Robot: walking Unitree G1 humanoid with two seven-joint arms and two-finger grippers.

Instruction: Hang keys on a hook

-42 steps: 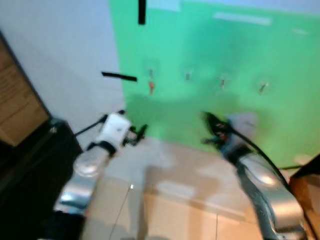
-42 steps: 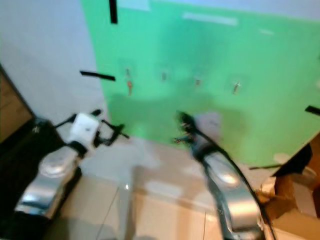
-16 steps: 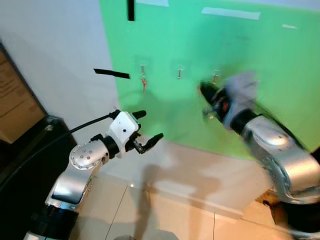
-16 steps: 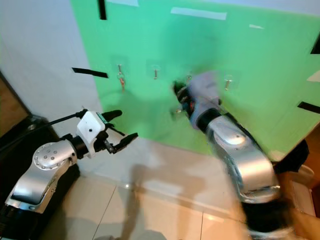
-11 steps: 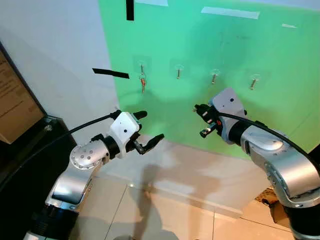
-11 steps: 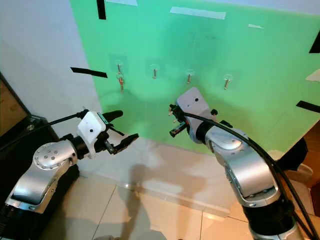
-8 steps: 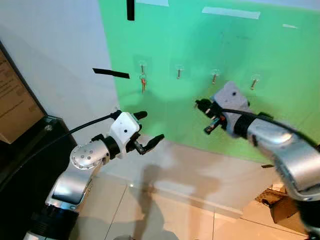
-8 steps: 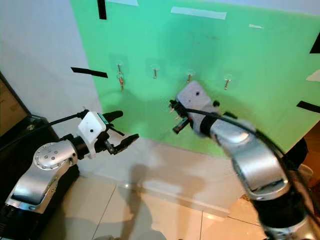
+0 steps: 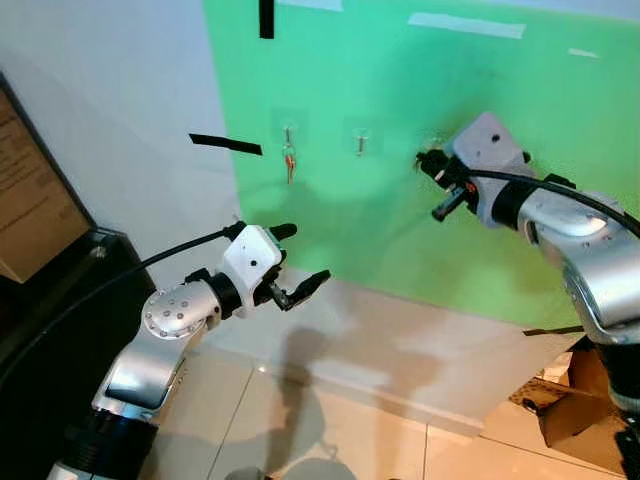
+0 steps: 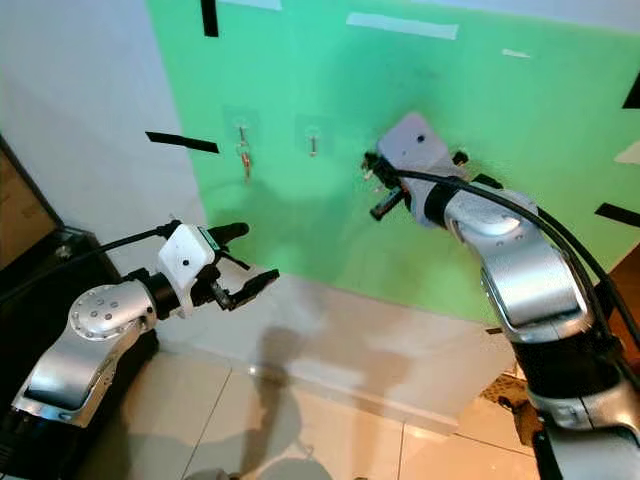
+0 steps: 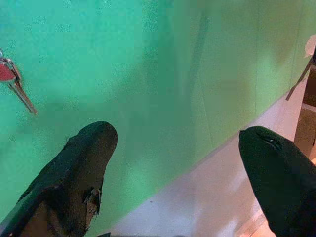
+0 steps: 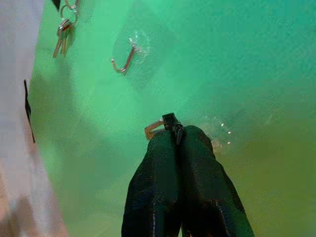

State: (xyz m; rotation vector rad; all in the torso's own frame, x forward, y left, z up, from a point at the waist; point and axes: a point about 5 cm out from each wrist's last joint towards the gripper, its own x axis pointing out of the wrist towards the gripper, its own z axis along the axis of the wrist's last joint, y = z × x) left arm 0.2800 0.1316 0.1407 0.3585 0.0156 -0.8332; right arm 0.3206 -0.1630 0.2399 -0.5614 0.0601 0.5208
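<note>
Right wrist view: R gripper (image 12: 178, 129) raised to green board (image 9: 560, 120), fingers pinching key ring (image 12: 157, 127); L gripper (image 9: 298, 262) spread, unchanged.

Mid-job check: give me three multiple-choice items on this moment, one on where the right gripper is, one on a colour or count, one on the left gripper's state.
1. Where is the right gripper?
A. Down near the floor tiles
B. Up at the green board, close to a hook
C. On the black cabinet

2. What colour is the tag on the keys already hanging on the leftmost hook?
A. Blue
B. Yellow
C. Red

3. How are the left gripper's fingers?
A. Spread apart with nothing between them
B. Closed on a key
C. Closed on a cable

Answers: 1 B, the head views show the right arm raised to the board beside the row of hooks. 2 C, a red piece hangs with the keys. 3 A, its wrist view shows both black fingers wide apart against the board.
</note>
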